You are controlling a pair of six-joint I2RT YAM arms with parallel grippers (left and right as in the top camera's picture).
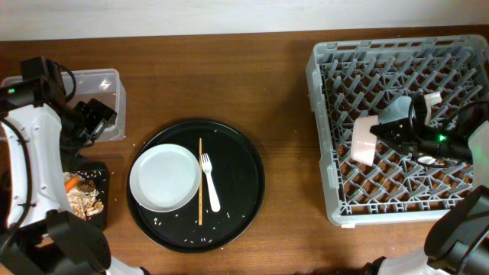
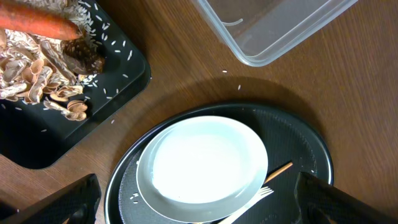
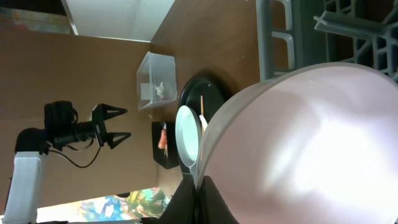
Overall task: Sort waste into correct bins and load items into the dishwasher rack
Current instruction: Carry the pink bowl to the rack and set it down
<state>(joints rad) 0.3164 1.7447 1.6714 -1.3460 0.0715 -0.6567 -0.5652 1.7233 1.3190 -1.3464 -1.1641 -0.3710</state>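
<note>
Brown wooden table carries everything, with a pale wall along its far edge. On the right side stands the large grey dishwasher rack. The right arm reaches over it, and its jaws are closed on the rim of a white rounded dish, which seems to be the white bowl, though the close right wrist view shows only a part of it. This bowl is held on its side above the left part of the rack. In the middle of the table lies a round black tray. On it are the white plate, one wooden chopstick just beside the plate, and the white fork just beside the chopstick. Some rice grains are scattered on the tray. At the left edge stands the clear tub and, nearer to the robot, the black bin. In the bin lie the orange carrot and brown scraps, with more rice around them. The left arm hangs over the space between tub and bin. Its jaws are wide open and hold nothing; the dark fingertips show at the two lower corners of the left wrist view.
</note>
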